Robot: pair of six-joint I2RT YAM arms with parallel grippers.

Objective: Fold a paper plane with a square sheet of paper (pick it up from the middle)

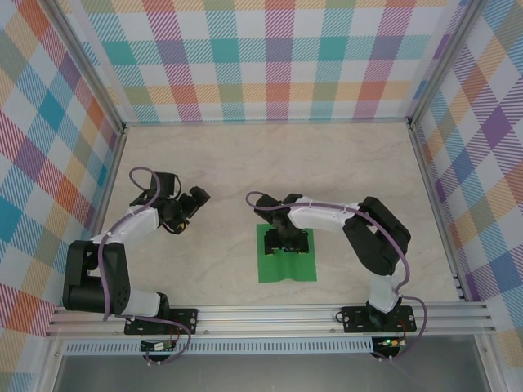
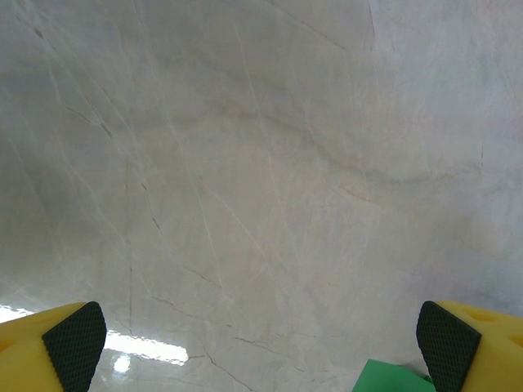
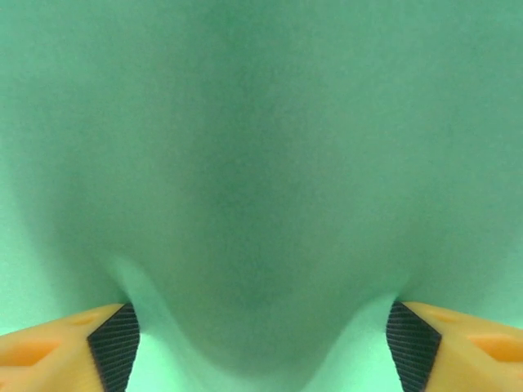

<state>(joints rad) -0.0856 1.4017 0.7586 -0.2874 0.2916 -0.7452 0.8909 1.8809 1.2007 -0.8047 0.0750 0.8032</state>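
Note:
The square sheet of paper lies bright green on the marble table, near the front centre. My right gripper is pressed down on its far half. In the right wrist view the green paper bows up in a soft hump between the jaws of the right gripper, and its black pads stand wide apart, touching the hump's sides. My left gripper hovers to the left of the sheet, open with nothing in it. In the left wrist view the left gripper looks at bare marble, with a corner of the paper at the bottom edge.
Plaid walls close the table in on the left, back and right. An aluminium rail runs along the near edge by the arm bases. Open marble lies behind and beside the sheet.

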